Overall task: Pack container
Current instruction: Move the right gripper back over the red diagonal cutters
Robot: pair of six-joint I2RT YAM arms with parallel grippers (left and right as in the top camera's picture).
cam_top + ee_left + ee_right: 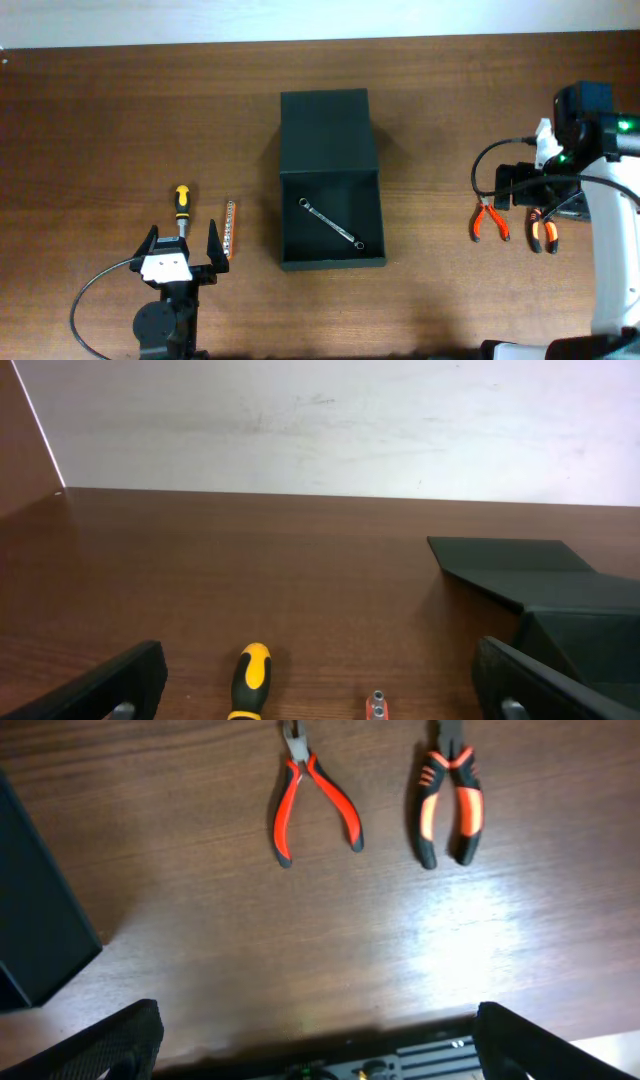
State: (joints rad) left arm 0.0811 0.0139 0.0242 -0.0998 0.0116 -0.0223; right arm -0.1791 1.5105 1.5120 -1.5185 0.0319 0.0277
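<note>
Both pincers hold their black jaws spread wide and empty: the left gripper (182, 240) sits near a screwdriver (182, 200) with a rounded yellow-and-black handle, and the right gripper (320, 1042) hangs above slim red-handled pliers (315, 805) and stubbier orange-and-black pliers (448, 805). The container (330, 264), a matte dark rectangular box, sits mid-table on brown wood grain (100, 120). Its flap lid (326, 130) is folded back and a shiny metal wrench (330, 222) lies diagonally inside.
</note>
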